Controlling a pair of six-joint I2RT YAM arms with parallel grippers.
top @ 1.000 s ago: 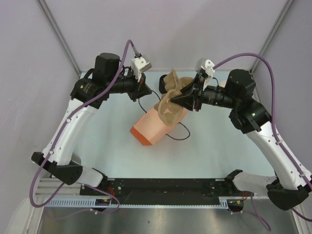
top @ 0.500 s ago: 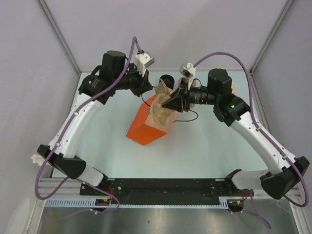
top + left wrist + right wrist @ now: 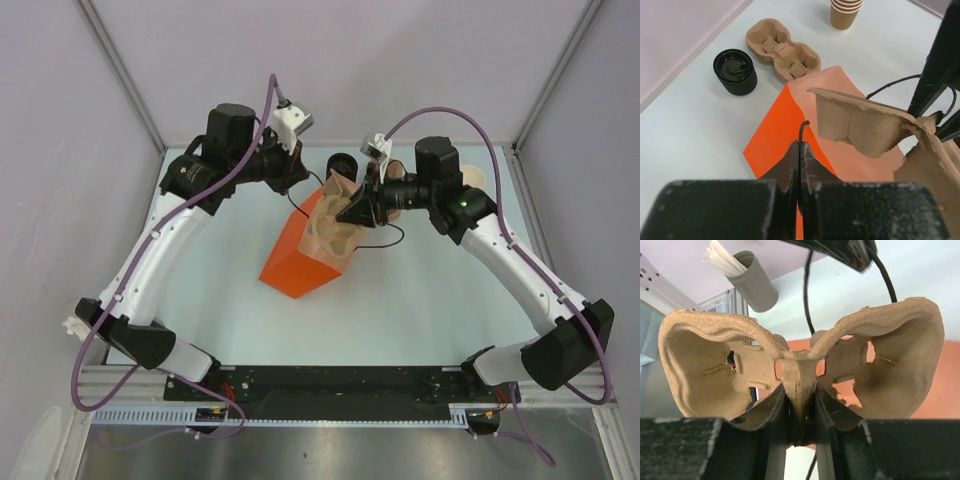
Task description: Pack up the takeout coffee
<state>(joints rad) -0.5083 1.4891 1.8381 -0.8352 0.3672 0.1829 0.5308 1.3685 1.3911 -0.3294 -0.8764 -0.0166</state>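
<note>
The carrier (image 3: 890, 355) was, by my reading, being bagged: the right gripper (image 3: 799, 390) was clamped on its middle ridge, both wells looking empty, over the orange bag (image 3: 777, 125), whose black handle (image 3: 801, 131) the left gripper (image 3: 798, 146) pinched fully closed. Next it likely needed lowering level through the mouth, clear of the handle cords. No lidded cup showed apart; cups (image 3: 846, 12), lids (image 3: 735, 71) and a spare carrier (image 3: 782, 49) sat beyond the bag.

No writing, label, brand, number or sign can be read on the orange bag (image 3: 775, 125), cardboard carrier (image 3: 800, 367), cups (image 3: 845, 12) or lids (image 3: 735, 70).
</note>
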